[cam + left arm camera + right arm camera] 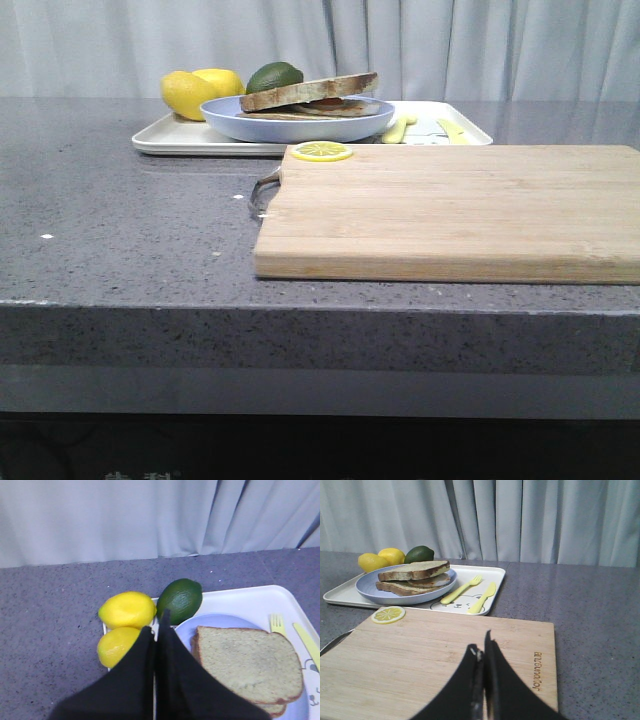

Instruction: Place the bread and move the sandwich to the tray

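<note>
The bread point(308, 91), a thick brown-crusted slice, lies tilted on top of a flatter slice point(400, 588) with a reddish-brown filling between them. Together they make the sandwich point(412, 578) on a round pale blue plate point(290, 127). The plate stands on the cream-white tray point(160, 143) at the back of the counter. My left gripper point(156, 620) is shut and empty above the tray's edge, between the lemons and the bread point(250, 662). Shut and empty too, my right gripper point(480, 640) hangs over the wooden cutting board point(430, 650). Neither gripper shows in the front view.
Two lemons point(187, 93) and a green lime point(274, 76) sit at the tray's left end. A yellow fork and knife point(462, 589) mark the tray's right part. The cutting board point(450, 210) carries a lemon slice point(321, 151). A grey curtain hangs behind.
</note>
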Tool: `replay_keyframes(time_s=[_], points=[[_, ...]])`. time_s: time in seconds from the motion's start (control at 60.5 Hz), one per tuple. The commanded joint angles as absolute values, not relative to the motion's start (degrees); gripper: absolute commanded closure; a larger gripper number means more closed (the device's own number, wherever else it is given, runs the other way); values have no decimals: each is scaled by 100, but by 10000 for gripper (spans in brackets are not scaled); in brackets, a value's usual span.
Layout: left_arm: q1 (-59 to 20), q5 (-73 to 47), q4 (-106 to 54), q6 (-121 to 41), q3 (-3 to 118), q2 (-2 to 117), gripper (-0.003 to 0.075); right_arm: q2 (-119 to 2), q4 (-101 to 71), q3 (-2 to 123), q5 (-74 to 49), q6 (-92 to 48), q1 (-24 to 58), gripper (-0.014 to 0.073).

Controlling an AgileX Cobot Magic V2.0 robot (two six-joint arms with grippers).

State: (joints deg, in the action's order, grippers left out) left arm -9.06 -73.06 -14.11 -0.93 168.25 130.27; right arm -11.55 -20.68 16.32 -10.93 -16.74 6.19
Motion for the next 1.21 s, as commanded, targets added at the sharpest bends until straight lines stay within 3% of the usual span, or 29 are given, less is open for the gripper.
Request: replay_keyframes(time_s=[0.0, 0.149, 0.38, 0.677, 1.19], points=[[-1030, -7205, -1459, 0, 17252, 12403, 741, -1207, -2128, 1789, -691, -1686, 618, 645], [-1132, -7205, -1459, 0, 16139, 11675, 741, -1207, -2128, 1789, -691, -1686, 618, 645], [-1171, -7119, -145, 0, 12843, 9771, 741, -1207, -2128, 1789, -691, -1686, 618, 645], [-954, -5609, 224, 0, 9023, 7355, 741, -1207, -2128, 1789, -691, -1686, 618, 645], [-878, -4159, 0, 0, 5812, 3637, 741, -1207, -2128, 1789, -691, -1686, 618, 645]])
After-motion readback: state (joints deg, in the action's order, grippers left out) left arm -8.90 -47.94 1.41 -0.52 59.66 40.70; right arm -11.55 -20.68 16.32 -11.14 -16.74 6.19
